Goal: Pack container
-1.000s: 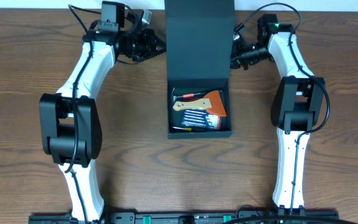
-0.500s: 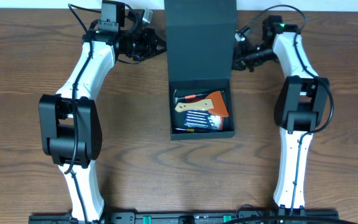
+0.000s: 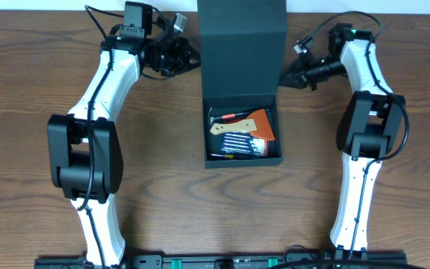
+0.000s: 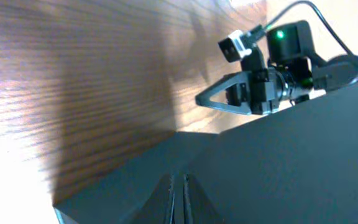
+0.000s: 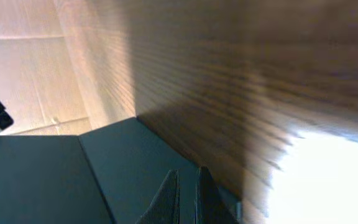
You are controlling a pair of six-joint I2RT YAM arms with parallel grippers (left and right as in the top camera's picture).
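Note:
The container (image 3: 242, 161), a dark teal box, stands mid-table with its flap lid (image 3: 241, 45) raised at the back. Inside lie an orange scraper (image 3: 260, 124) with a pale handle and a row of small screwdrivers (image 3: 237, 142). My left gripper (image 3: 196, 58) is shut, its tips at the lid's left edge; in the left wrist view its fingers (image 4: 179, 190) lie against the dark lid (image 4: 278, 162). The right gripper (image 3: 282, 80) is shut too, pointing at the lid's right edge; in the right wrist view it (image 5: 187, 186) hovers over the lid (image 5: 42, 180).
Brown wooden tabletop (image 3: 163, 194) spreads all round the box. Both arms reach in from the front edge, their white links (image 3: 99, 82) flanking the box. The right gripper (image 4: 229, 99) shows beyond the lid in the left wrist view.
The right arm's wrist has swung outward to the right, its tip staying near the lid's right edge. The lid top looks slightly wider. The left arm has barely moved.

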